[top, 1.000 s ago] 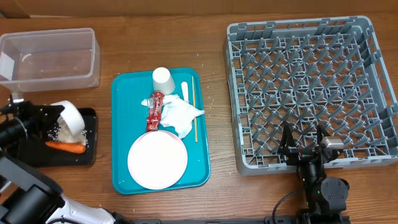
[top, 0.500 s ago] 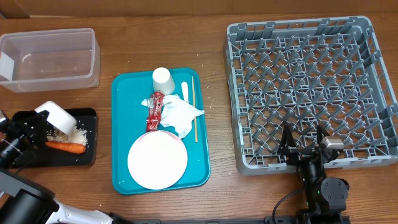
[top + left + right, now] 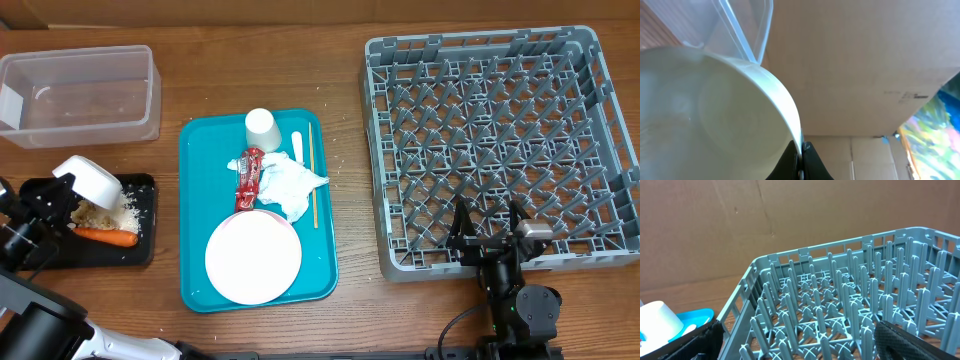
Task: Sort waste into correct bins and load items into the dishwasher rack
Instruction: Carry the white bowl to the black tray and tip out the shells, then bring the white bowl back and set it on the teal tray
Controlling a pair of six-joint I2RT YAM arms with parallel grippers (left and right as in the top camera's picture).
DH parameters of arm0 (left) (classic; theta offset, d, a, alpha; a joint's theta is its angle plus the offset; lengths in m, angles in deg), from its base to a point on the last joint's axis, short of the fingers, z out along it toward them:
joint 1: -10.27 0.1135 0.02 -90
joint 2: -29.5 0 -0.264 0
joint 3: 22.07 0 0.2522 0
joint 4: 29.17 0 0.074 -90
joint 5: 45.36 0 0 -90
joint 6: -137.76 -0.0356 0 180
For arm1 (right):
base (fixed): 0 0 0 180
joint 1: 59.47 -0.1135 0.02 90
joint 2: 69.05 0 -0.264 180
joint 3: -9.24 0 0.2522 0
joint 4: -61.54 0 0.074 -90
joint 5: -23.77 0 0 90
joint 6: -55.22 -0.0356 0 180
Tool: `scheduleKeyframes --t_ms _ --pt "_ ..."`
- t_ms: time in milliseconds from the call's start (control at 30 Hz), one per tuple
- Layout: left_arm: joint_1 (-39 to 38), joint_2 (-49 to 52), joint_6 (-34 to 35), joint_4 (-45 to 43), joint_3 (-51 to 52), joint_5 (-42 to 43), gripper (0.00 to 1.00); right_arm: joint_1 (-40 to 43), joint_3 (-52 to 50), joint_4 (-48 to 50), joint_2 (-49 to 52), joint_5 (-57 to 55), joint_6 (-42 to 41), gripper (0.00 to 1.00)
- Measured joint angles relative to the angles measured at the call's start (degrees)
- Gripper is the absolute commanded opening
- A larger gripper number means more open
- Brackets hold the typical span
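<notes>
The left end effector (image 3: 52,197) pinches the rim of a glossy white bowl (image 3: 92,180), holding it tilted above the shallow black tray (image 3: 45,252) at the left of the bench (image 3: 350,60), where grainy rice (image 3: 112,212) and an orange carrot (image 3: 105,236) lie. The right end effector (image 3: 489,232) gapes wide and empty by the near wall of the grey lattice rack (image 3: 500,140). The print on the shiny red wrapper (image 3: 248,180) is unreadable.

Table (image 3: 352,215) open between teal tray (image 3: 198,200), rack (image 3: 500,130); tub (image 3: 80,95) seemingly unobstructed.

Overhead looks straight down; left wrist, close, seemingly tilts upward; right wrist faces the dishwasher rack (image 3: 840,310), shared overhead.
</notes>
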Motion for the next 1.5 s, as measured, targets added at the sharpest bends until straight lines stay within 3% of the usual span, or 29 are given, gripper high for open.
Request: scheduleKeyframes --t_ms 533,833,967,1133,1300,1500 --pt "1.84 0.02 13.18 -2.14 0.22 2.73 0.04 0.00 0.00 -0.02 0.00 0.00 0.00 1.00" --pt "1.79 0.11 13.35 -1.46 0.26 3.45 0.04 0.00 0.00 -0.02 0.00 0.00 0.00 1.00" --pt "0.48 0.11 9.64 3.30 0.33 3.69 0.04 0.00 0.00 0.00 0.00 0.00 0.00 1.00" --pt "-6.01 -1.25 3.37 10.73 0.52 0.17 0.04 0.00 0.00 -0.04 0.00 -0.02 0.00 1.00" --pt "-16.22 -8.85 -0.31 12.24 0.57 -7.08 0.04 0.00 0.00 -0.04 0.00 -0.02 0.02 1.00" --pt "-31.43 -18.78 2.51 7.61 0.39 -26.08 0.04 0.00 0.00 0.00 0.00 0.02 0.02 1.00"
